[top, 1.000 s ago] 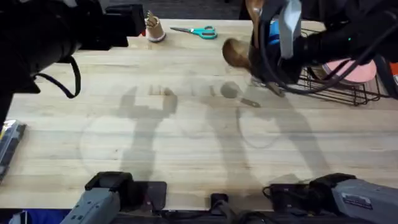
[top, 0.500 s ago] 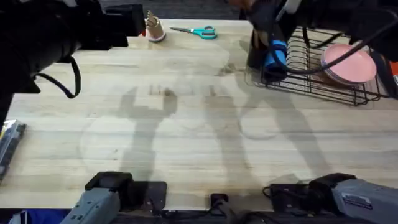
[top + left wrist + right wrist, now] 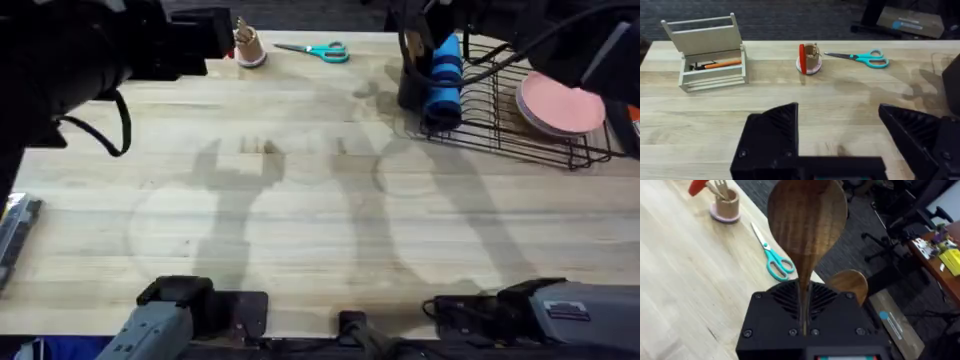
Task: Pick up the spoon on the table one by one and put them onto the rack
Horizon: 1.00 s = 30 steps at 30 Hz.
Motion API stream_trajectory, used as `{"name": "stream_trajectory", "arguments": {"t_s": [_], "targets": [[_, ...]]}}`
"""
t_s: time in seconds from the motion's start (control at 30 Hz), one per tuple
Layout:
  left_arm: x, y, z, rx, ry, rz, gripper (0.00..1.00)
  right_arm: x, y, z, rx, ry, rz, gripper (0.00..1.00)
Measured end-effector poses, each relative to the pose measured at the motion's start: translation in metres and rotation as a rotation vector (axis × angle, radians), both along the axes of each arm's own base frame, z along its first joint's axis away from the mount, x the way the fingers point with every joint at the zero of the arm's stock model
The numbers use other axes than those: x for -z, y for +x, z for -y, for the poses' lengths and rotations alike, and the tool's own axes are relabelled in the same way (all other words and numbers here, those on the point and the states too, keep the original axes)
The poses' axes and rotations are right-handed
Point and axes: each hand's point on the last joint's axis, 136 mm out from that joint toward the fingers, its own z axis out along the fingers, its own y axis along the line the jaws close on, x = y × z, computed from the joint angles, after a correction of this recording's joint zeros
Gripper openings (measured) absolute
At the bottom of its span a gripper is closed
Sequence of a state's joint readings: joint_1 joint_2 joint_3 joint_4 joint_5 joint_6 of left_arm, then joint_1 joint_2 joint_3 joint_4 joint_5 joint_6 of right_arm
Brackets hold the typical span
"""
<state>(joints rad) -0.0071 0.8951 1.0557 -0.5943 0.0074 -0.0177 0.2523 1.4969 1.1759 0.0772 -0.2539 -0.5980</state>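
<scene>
Closest in, right wrist view: right gripper pinched tight on the spoon, slim handle clamped between the black fingers, oval bowl sticking straight out ahead. So long axis runs in line with the gripper's own reach, bowl leading, handle end buried in the jaws. Second wooden spoon bowl peeking out just past the gripper body, can't tell from here what it's sitting in, probably the rack's cup.

Left gripper spread wide over bare table, nothing between the fingers, parked well away from the action.

Farther out on the overhead: right arm up at the back, right over the near end of the rack, where the tall black utensil cup stands. Blue cylinder leaning at that same corner, pink plate in the slots beyond. No loose spoon spotted anywhere on the open tabletop.

Way back: teal scissors, small wooden holder, beige box.

Key bit as far as judging goes: right arm is the one at the rack, left nowhere near. Drop hinges on getting that long axis lined up over the cup, then letting go
</scene>
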Motion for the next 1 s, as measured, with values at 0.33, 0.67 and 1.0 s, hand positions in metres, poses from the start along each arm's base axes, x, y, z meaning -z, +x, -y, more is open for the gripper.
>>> {"name": "stream_trajectory", "arguments": {"t_s": [0.33,0.67,1.0], "targets": [[0.008,0.014,0.0,0.0,0.0,-0.018,0.993,0.026,0.014,0.009,0.07,0.024,-0.076,0.032],[0.005,0.016,0.0,0.0,0.0,-0.002,0.993,0.062,0.013,0.022,0.13,0.042,-0.228,0.032],[0.004,0.016,0.0,0.0,0.0,-0.002,0.993,0.086,0.003,0.045,0.185,0.026,-0.35,0.032]]}}
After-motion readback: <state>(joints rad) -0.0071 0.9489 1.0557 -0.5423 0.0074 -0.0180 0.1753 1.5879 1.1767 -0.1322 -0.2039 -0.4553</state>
